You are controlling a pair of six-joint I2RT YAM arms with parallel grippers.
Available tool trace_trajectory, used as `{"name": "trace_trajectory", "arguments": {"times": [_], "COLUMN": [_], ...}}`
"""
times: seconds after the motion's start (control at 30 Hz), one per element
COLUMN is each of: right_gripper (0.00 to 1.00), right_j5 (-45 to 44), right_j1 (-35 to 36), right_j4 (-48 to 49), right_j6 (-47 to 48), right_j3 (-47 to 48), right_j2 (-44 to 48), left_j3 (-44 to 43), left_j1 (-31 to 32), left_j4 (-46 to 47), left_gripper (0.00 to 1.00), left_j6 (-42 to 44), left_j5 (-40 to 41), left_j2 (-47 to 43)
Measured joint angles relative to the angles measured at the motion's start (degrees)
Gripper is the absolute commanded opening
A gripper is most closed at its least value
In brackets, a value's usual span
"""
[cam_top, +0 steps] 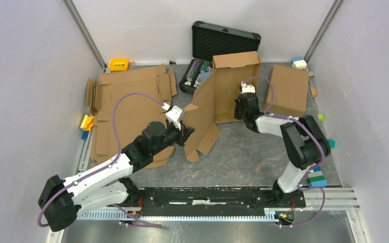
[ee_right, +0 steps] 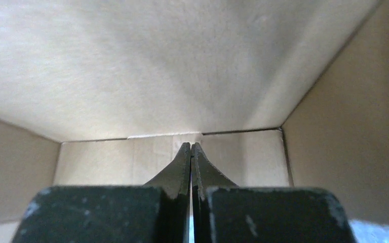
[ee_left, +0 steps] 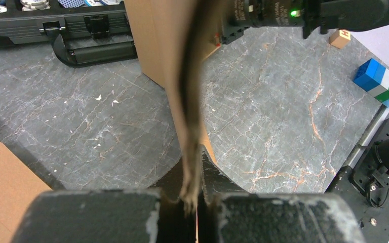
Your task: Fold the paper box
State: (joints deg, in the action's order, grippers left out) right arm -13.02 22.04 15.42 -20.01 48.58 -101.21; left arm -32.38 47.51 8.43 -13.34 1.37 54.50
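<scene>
Inside paper box (cam_top: 235, 86), half-hidden right gripper (ee_right: 191, 148).

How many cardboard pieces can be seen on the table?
3: a flat sheet at left, the half-folded box in the middle, a third piece at right. The left one may be several sheets stacked.

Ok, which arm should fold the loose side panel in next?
Left, probably. The left tool is shut on that panel's edge, so it can swing it. The right tool is shut on nothing, with its tips deep inside the paper box at a fold, seemingly bracing it.
</scene>
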Motion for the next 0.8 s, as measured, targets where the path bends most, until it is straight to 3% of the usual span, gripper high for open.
{"name": "trace_trajectory", "arguments": {"times": [0.13, 0.43, 0.47, 0.53, 0.6, 0.8], "right_gripper": [0.15, 0.29, 0.34, 0.6, 0.76, 0.82], "right_j5": [2.62, 8.57, 8.7, 8.72, 8.15, 7.69], "right_j1": [-0.02, -0.02, -0.02, -0.02, -0.02, -0.02], "right_j4": [-1.22, -0.66, -0.7, -0.85, -0.81, -1.53], "right_j6": [1.4, 9.03, 9.79, 11.52, 12.94, 20.24], "right_j3": [-2.64, -14.71, -15.47, -16.09, -15.58, -7.74], "right_j2": [7.87, 34.62, 37.31, 42.71, 46.6, 47.87], "left_j3": [0.0, -0.04, -0.15, -0.79, -1.97, -9.33], "left_j1": [0.0, 0.13, 0.15, 0.2, 0.22, 0.24], "left_j4": [-0.02, -1.46, -2.14, -3.89, -6.16, -17.53], "left_gripper": [0.02, 0.02, 0.02, 0.02, 0.02, 0.02], "left_j6": [0.0, -0.31, -0.55, -1.11, -1.86, -4.68], "left_j5": [0.02, 0.04, 0.04, 0.02, 0.04, 0.07], "left_j2": [-0.02, -1.05, -1.44, -2.19, -2.71, -4.15]}}
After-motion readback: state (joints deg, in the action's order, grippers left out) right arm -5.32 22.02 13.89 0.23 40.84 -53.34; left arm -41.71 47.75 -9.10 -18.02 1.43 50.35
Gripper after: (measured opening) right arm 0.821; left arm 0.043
